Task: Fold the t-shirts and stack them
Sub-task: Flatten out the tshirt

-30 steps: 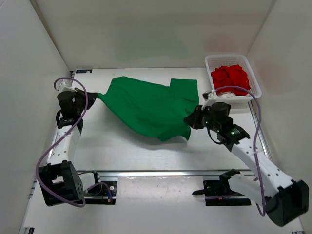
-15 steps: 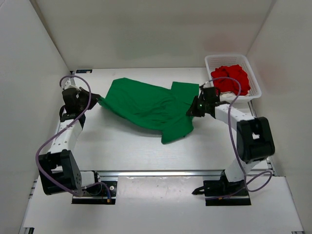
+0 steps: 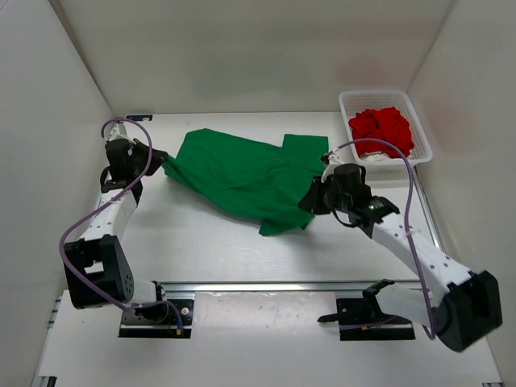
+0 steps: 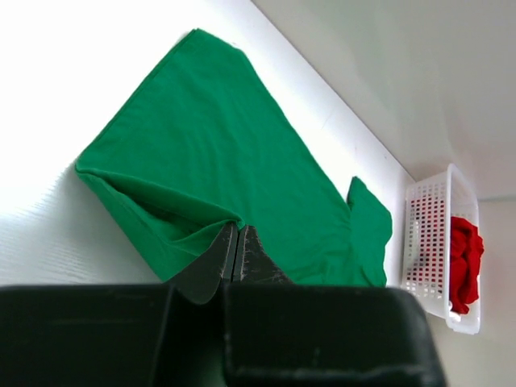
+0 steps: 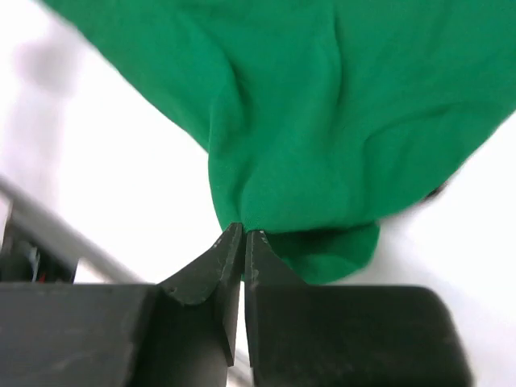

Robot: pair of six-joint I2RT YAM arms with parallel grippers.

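The green t-shirt [image 3: 242, 173] is stretched across the middle of the table between both arms, with loose folds. My left gripper [image 3: 164, 162] is shut on its left edge; in the left wrist view the fingertips [image 4: 239, 228] pinch a fold of the green t-shirt [image 4: 234, 153]. My right gripper [image 3: 310, 200] is shut on the cloth's near right part; in the right wrist view the green t-shirt [image 5: 322, 121] hangs from the closed tips [image 5: 244, 232]. The red t-shirt [image 3: 380, 127] lies bunched in the white basket [image 3: 385, 94]. I cannot make out an off-white t-shirt.
The white mesh basket [image 4: 423, 242] with the red t-shirt [image 4: 463, 258] stands at the far right corner by the wall. White walls close in the left, far and right sides. A metal rail [image 3: 274, 286] runs across the near edge between the arm bases.
The right arm swung out toward the far right, then came back nearer with the green cloth still pinched, so the near right corner shifted. The left wrist edged toward the far wall, holding its edge.
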